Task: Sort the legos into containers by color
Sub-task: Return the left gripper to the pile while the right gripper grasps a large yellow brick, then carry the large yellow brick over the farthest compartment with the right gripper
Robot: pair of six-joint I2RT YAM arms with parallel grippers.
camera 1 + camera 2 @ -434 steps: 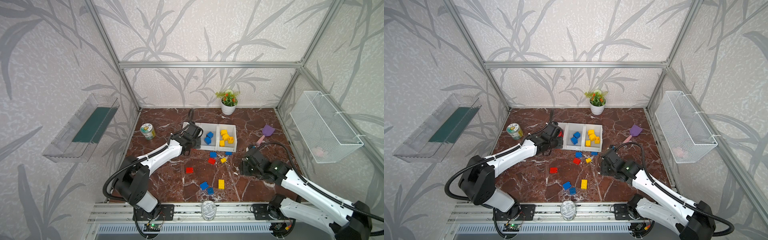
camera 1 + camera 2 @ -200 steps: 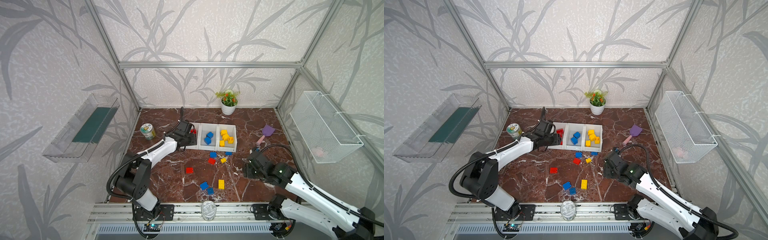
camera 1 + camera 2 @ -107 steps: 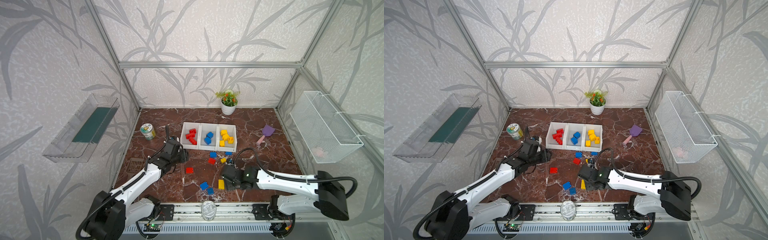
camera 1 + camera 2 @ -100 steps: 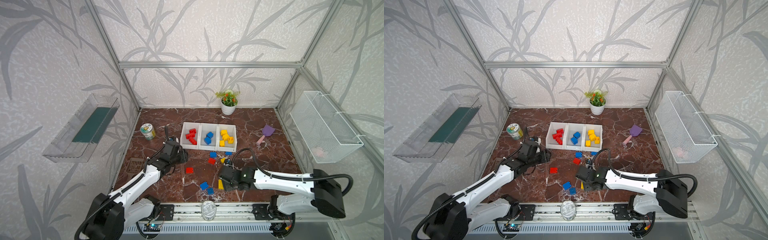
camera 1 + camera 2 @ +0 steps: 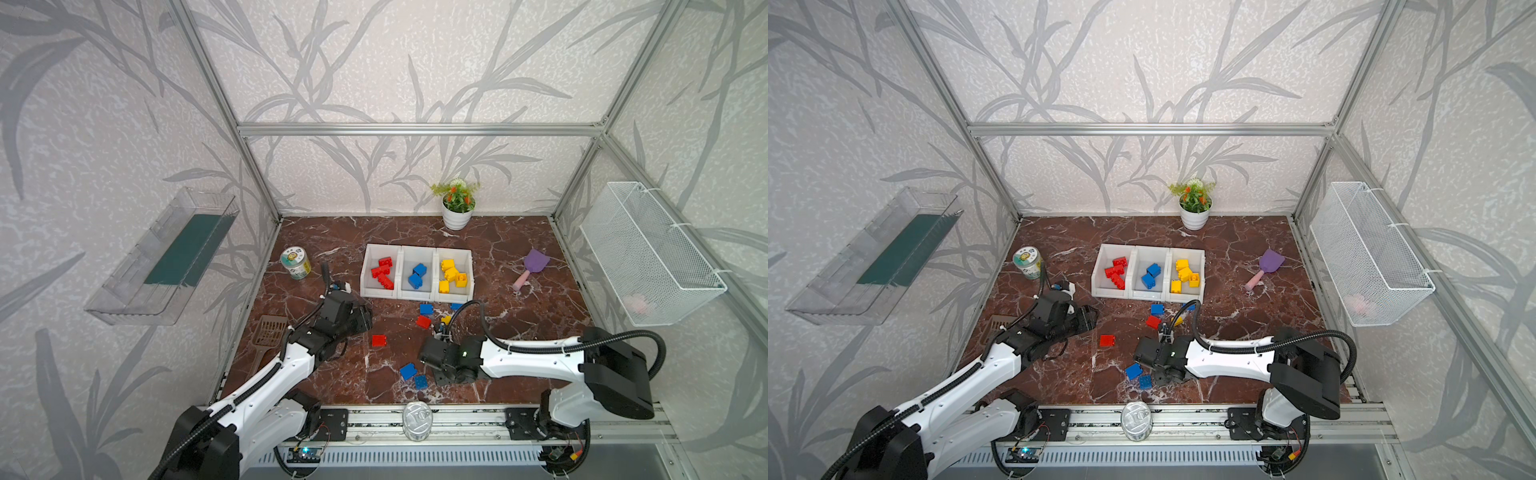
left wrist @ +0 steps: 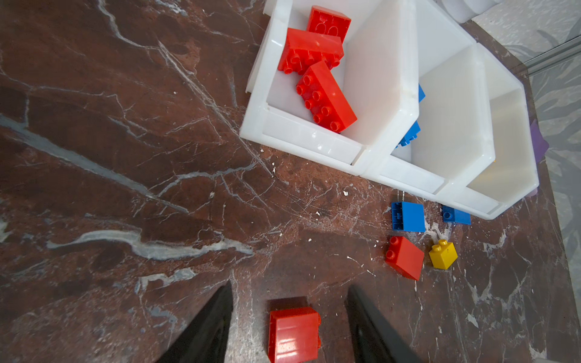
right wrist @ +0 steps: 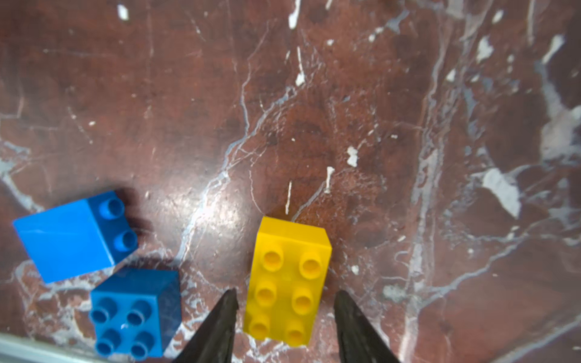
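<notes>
Since loose bricks lay on the worktop short of the white bins, the right end effector stood open astride a long yellow brick, not yet touching it, and the left end effector hung open near a red brick, each lined up for a pinch.

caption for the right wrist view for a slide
Right gripper straddles a long yellow lego on the marble table, jaws not yet touching; a tipped blue lego and a studs-up blue lego nearby.

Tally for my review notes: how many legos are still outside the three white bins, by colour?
red legos: 2
blue legos: 4
yellow legos: 2
Total: 8
</notes>
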